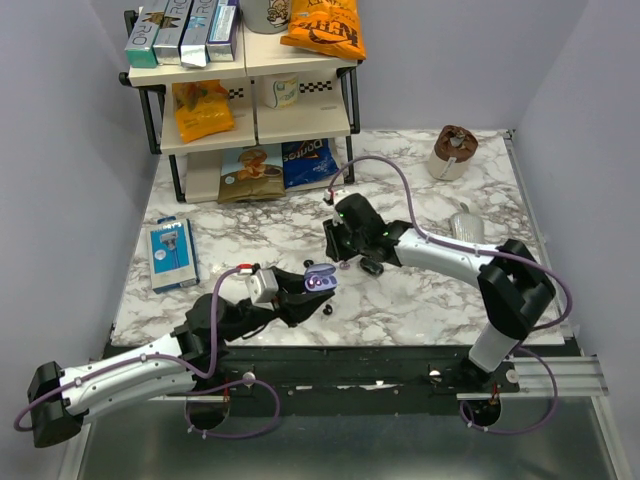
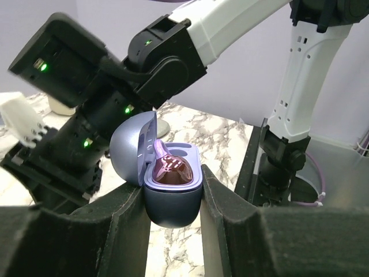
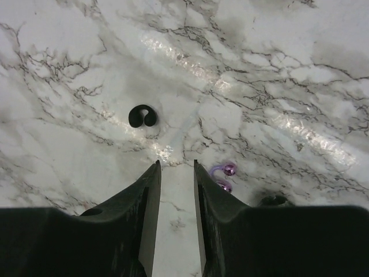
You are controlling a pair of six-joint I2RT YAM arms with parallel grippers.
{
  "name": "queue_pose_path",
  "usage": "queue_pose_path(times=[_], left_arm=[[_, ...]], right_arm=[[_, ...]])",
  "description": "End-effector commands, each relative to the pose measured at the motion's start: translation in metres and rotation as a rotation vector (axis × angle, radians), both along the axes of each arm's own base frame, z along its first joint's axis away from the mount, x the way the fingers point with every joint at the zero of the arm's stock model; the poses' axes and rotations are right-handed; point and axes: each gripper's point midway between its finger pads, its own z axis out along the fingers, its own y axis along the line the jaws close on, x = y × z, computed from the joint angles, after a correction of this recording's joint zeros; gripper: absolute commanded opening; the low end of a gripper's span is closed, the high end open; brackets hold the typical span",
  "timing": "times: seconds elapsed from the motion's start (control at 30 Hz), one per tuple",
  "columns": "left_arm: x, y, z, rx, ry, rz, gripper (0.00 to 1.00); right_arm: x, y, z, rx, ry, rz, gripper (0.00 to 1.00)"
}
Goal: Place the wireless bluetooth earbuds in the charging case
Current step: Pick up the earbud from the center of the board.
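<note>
**Left:** a flat blue box (image 1: 171,255) lies on the marble counter (image 1: 250,230), in front of a shelf (image 1: 250,75) stocked with snack bags.

**Centre left:** the left hand (image 2: 173,193) is closed on the charging case (image 2: 173,209), with one finger pressed against each side of its dark lower half. The case sits upright, held above the counter, and its lilac lid is swung open to the left. The cavity holds a glossy pink earbud.

**Centre:** one earbud (image 3: 142,116), a small curled black piece, lies on bare counter ahead of the right hand (image 3: 176,166) and apart from it. The right hand's fingers stand a narrow gap apart with only counter between them, so it holds nothing.

**Right:** a lilac earbud with two shiny ends lies just beside one finger. A dark rounded piece (image 3: 274,200) shows partly behind that finger, and what it is cannot be told.
</note>
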Motion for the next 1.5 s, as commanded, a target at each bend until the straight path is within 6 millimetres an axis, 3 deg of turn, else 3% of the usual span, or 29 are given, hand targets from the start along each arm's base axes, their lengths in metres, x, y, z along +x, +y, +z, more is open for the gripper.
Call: queue_pose_path(times=[0.0,0.27,0.87,1.47], left_arm=[[0.003,0.004,0.004,-0.01,-0.005,0.03,0.0],[0.003,0.004,0.0,-0.005,0.002,0.03,0.0],[0.003,0.0,-0.006,0.007,0.012,0.023,0.0],[0.002,0.0,-0.006,0.003,0.014,0.024,0.0]], right_arm=[[-0.007,-0.012,-0.027,-0.137,0.088,-0.1,0.37],[-0.007,-0.029,-0.053,-0.244,0.106,-0.131,0.36],[-0.01,-0.031,-0.062,-0.267,0.108,-0.102,0.4],[-0.008,-0.051,-0.067,-0.351,0.094,-0.158,0.42]])
